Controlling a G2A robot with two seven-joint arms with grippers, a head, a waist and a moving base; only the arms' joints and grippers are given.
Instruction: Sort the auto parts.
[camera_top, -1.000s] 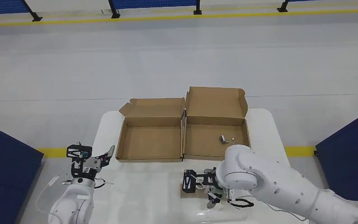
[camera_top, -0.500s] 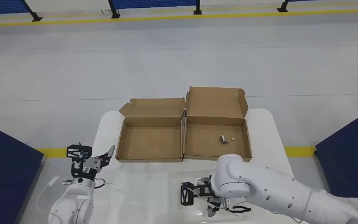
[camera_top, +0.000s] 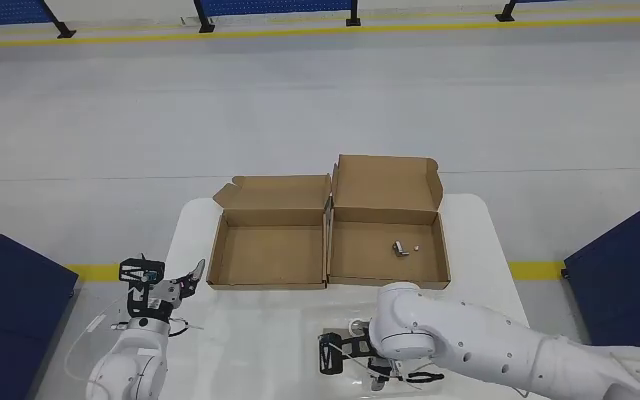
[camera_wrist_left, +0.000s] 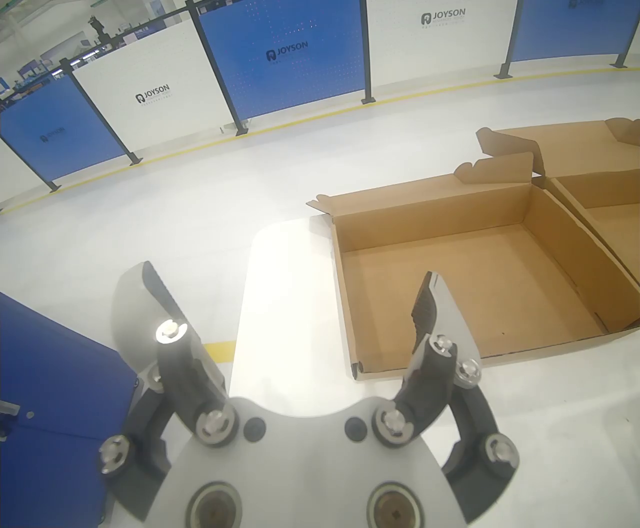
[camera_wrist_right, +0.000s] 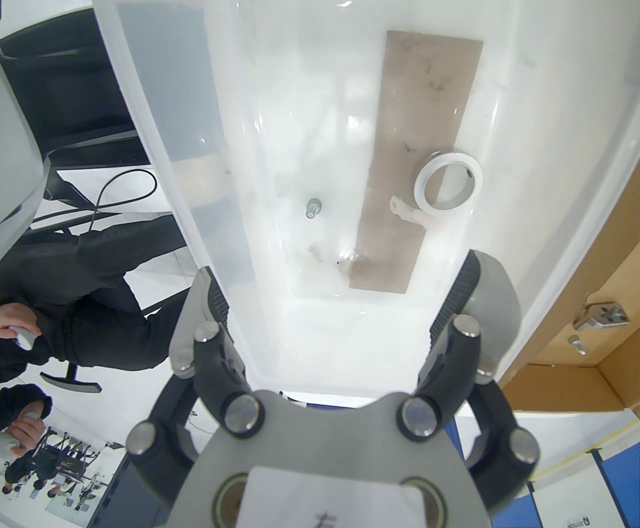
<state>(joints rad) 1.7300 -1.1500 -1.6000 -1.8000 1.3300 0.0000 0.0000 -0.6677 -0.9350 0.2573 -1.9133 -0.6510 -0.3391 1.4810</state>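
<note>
My right gripper (camera_wrist_right: 340, 295) hangs open over the white table (camera_top: 260, 320), near its front edge (camera_top: 330, 355). Beyond its fingers lie a white ring (camera_wrist_right: 448, 182) and a small pale part (camera_wrist_right: 407, 212) on a brown pad (camera_wrist_right: 420, 125), with a small bolt (camera_wrist_right: 312, 206) beside the pad. The right cardboard box (camera_top: 388, 250) holds a metal bracket (camera_wrist_right: 602, 315) and a smaller metal piece (camera_wrist_right: 576, 344). At the table's left edge my left gripper (camera_wrist_left: 290, 285) is open and holds nothing, facing the left cardboard box (camera_wrist_left: 475, 280), which has nothing in it.
Both boxes stand side by side at the back of the table with their lids folded up (camera_top: 385, 185). The brown pad lies between the boxes and the front edge. A seated person (camera_wrist_right: 90, 280) is beyond the table's front edge.
My right arm has drawn back toward the table's front edge and slightly left, still open. The left arm has kept still.
</note>
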